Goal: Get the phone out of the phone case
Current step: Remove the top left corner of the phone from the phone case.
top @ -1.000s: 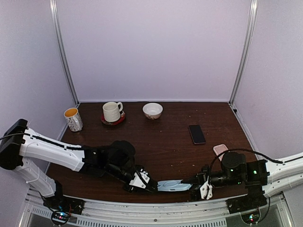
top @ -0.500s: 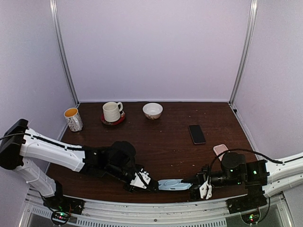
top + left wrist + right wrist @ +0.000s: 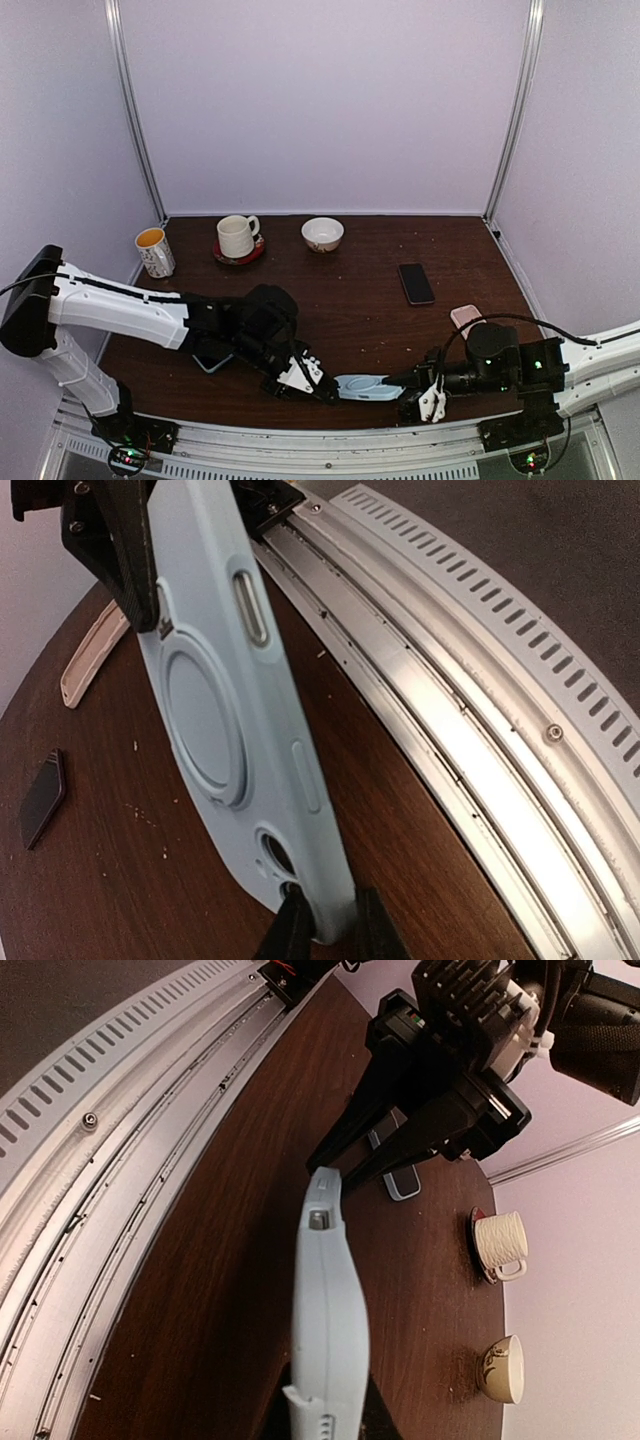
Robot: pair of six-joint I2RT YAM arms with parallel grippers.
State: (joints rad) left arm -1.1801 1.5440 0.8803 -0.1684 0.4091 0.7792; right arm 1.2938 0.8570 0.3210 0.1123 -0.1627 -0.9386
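Pale-blue silicone is pinched at both ends: the left fingers (image 3: 293, 927) close narrowly on the camera-hole end of the phone case (image 3: 230, 710), and the right fingers (image 3: 125, 565) clamp its far end. It hangs between them low over the worktop (image 3: 360, 300), close to the metal rail (image 3: 480, 740) at its near edge. A dark slab, possibly the phone (image 3: 212, 357), lies flat on the worktop beneath the left arm (image 3: 120, 310).
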